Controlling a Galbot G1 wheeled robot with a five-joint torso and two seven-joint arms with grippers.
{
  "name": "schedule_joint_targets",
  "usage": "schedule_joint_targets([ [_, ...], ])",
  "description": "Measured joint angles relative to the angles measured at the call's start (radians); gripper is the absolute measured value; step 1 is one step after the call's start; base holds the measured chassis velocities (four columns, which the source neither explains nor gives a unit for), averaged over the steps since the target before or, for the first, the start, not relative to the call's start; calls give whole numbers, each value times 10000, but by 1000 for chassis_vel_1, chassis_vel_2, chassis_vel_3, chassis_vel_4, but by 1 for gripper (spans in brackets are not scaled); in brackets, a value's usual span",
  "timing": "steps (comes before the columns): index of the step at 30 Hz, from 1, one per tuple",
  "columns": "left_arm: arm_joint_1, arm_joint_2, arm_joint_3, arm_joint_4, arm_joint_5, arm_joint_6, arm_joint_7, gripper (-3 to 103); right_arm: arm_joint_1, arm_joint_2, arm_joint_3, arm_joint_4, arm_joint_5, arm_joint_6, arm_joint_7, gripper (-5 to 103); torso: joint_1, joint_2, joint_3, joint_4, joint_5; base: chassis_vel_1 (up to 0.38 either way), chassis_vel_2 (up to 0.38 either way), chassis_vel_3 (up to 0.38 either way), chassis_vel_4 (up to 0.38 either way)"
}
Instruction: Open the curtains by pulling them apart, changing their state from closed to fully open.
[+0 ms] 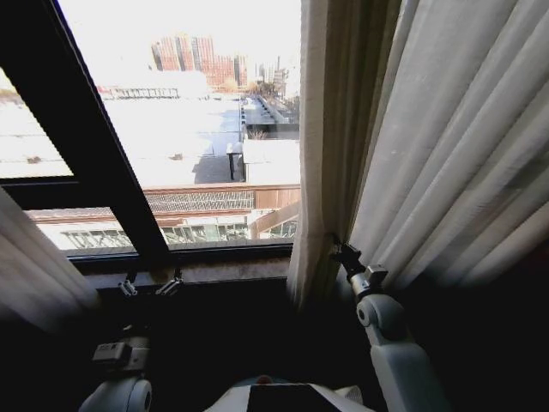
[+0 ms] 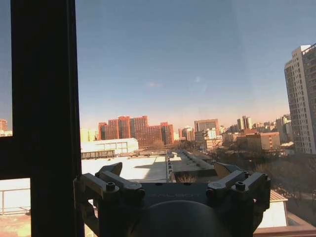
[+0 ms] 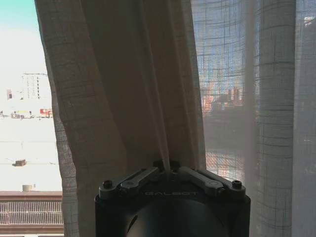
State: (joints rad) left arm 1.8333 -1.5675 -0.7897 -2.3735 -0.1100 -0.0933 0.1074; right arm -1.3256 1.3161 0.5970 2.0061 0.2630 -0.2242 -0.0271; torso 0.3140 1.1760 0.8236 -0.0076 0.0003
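Nearest the head camera, at the bottom centre of the frame, sits the robot's own torso top, dark and partly cropped. Just above it, lower right of centre, the right gripper (image 1: pixel 343 254) has its jaws drawn together on a gathered fold of the curtains (image 1: pixel 446 163); the right wrist view confirms this, with the fabric pinched to a narrow neck where it enters the closed jaws of that gripper (image 3: pixel 169 170) and fanning out above. The hold low on a fold set back from the panel's leading edge appears chosen so that the arm can drag the whole pleated mass sideways rather than merely tug a single pleat.

The left gripper (image 1: pixel 151 286) stands at the lower left of the head view, just before the window sill (image 1: pixel 214 270), with its jaws spread wide and nothing between them; the left wrist view shows that gripper (image 2: pixel 168 173) facing bare glass and the city beyond, beside the black window frame (image 2: pixel 44 118).

The right panel is bunched from centre to the right edge of the frame. A second strip of curtain lies at the lower left edge (image 1: pixel 34 266). The glass between them is uncovered, so the opening is judged well advanced, though the right panel may yet need further travel.
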Motion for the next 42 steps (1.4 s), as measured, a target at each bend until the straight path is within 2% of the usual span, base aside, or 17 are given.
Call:
schedule_joint_targets([
  [42,-38,15,23,44,14,-27,9,100,-35,-1,51,5,-12,25,19,0,0,1,0,0,-1,-351,-353,353,351],
])
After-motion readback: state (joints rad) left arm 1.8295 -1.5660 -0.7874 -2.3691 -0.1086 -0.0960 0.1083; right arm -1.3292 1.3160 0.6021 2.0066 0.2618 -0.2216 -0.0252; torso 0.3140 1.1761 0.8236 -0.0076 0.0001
